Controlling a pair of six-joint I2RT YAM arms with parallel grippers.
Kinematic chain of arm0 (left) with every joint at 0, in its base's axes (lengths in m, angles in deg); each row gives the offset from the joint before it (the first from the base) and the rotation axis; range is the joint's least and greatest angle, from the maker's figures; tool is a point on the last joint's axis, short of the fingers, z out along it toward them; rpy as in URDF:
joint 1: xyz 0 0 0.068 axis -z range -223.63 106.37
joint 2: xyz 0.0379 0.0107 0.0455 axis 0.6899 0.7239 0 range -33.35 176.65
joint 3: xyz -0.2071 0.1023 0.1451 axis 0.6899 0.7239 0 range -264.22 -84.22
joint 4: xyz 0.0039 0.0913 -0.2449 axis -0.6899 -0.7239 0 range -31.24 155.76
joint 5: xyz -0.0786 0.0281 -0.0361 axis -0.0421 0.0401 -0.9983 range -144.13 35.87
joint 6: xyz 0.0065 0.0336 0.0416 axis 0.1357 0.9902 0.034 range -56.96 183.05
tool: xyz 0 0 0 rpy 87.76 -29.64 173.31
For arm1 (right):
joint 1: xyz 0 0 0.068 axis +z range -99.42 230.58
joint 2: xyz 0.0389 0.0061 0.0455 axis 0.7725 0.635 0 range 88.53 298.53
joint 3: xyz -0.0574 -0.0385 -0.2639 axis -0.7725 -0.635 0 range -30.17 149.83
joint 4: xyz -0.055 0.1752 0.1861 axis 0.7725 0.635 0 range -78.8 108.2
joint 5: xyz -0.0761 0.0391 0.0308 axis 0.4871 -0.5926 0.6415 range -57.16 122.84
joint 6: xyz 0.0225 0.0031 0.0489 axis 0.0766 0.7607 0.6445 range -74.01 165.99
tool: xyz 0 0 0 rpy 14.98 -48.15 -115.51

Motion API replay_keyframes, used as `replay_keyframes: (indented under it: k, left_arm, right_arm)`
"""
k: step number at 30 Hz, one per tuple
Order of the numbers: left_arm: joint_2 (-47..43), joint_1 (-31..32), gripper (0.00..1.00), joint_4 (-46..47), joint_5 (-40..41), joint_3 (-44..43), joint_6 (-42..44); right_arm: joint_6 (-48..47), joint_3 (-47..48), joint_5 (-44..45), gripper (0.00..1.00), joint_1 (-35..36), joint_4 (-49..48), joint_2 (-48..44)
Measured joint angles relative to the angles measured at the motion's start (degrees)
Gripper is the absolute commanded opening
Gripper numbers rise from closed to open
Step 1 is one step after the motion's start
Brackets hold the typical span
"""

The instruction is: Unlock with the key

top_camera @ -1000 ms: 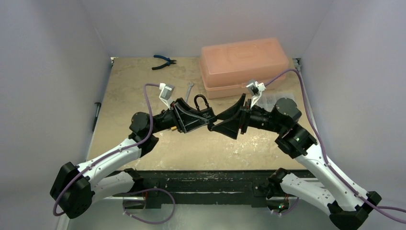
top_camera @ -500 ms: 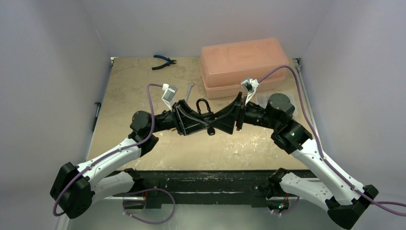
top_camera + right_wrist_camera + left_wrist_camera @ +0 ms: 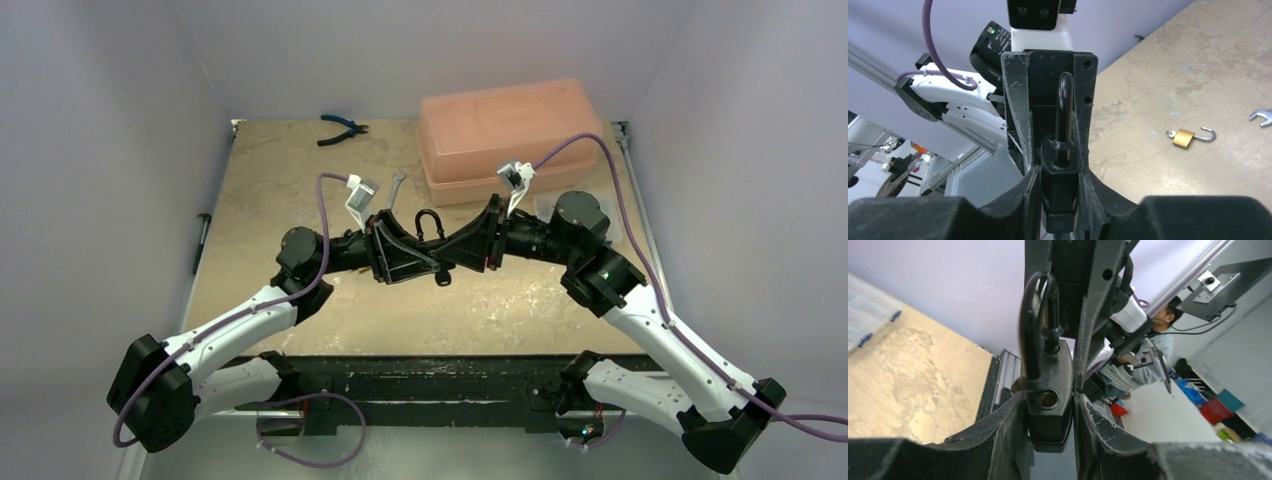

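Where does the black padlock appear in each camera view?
Top external: black padlock at the picture's centre.
Left wrist: lower centre, shackle rising upward.
Right wrist: lower centre, seen edge-on.
Shared landmark: the tan table, visible in all three.

My left arm (image 3: 240, 320) and right arm (image 3: 650, 325) both wear white shells between black joints, with a purple cable (image 3: 318, 235) running up each. The left gripper (image 3: 1049, 410) and right gripper (image 3: 1058, 180) are scuffed matte black.
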Motion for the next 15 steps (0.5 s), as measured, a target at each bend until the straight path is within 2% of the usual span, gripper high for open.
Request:
replay_keyframes:
  k: [3, 8, 15]
  left_arm:
    - [0.33, -0.02, 0.0, -0.81, -0.13, -0.17, 0.2]
    - [0.33, -0.07, 0.02, -2.34, -0.44, -1.11, 0.9]
    - [0.33, 0.0, 0.39, -4.61, -0.44, -1.97, 2.49]
  right_arm:
    - [-0.13, 0.02, -0.9, 0.0, 0.0, 0.02, 0.31]
    - [-0.39, 0.02, -1.11, 0.0, -0.13, 0.09, 0.0]
    - [-0.52, -0.37, -0.37, 0.0, -0.13, 0.17, -0.68]
